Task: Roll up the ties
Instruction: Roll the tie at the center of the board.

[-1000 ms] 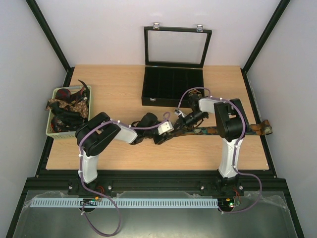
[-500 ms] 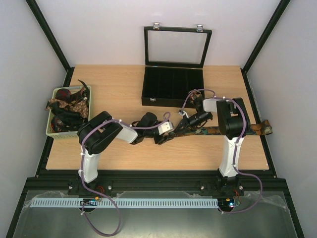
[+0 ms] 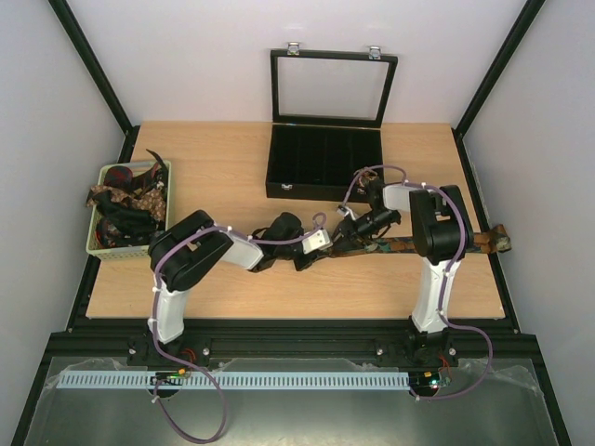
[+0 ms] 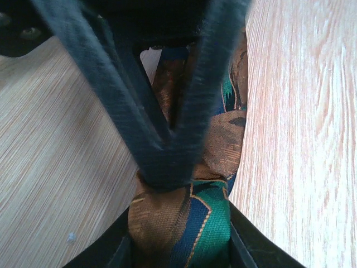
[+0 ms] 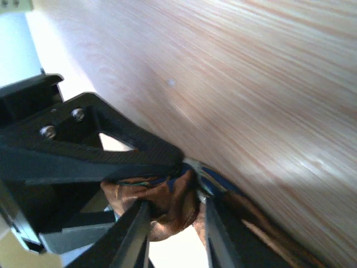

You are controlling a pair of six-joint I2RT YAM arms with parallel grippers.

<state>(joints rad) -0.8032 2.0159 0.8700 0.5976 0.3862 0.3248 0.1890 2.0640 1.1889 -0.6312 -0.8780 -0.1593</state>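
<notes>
A pale wood-grain worktop [image 3: 232, 167] fills a booth with plain white walls [image 3: 186, 56] and black corner posts [image 3: 93, 67]. At the rear centre sits a black box [image 3: 307, 190] with rows of compartments. Its glass lid [image 3: 330, 88] stands upright against the back wall. At the left edge is a pale green basket [image 3: 116, 252] with dark patterned ties [image 3: 125, 200] heaped inside, some hanging over the rim.

One tie [image 3: 485, 242] lies flat across the front of the worktop. It runs from the centre out to the right edge, passing beneath the right arm, and its brown end reaches the edge of the wood.

Both arms are bolted at the near edge and bend inward, so that their wrists meet low over the centre of the worktop, in front of the box. The left arm reaches to the right with its forearm almost level. The right arm rises, folds at the elbow and reaches back to the left.

The left pincer [image 4: 179, 223] pinches a bunched end of the tie, brown, green and blue. The cloth fills the gap and touches both fingers. One finger of the right pincer [image 5: 174, 223] crosses close in front. From the right wrist, that pincer's fingers stand a little apart on either side of a brown fold of the same tie. I cannot tell whether they press it. The two pincers nearly touch.
</notes>
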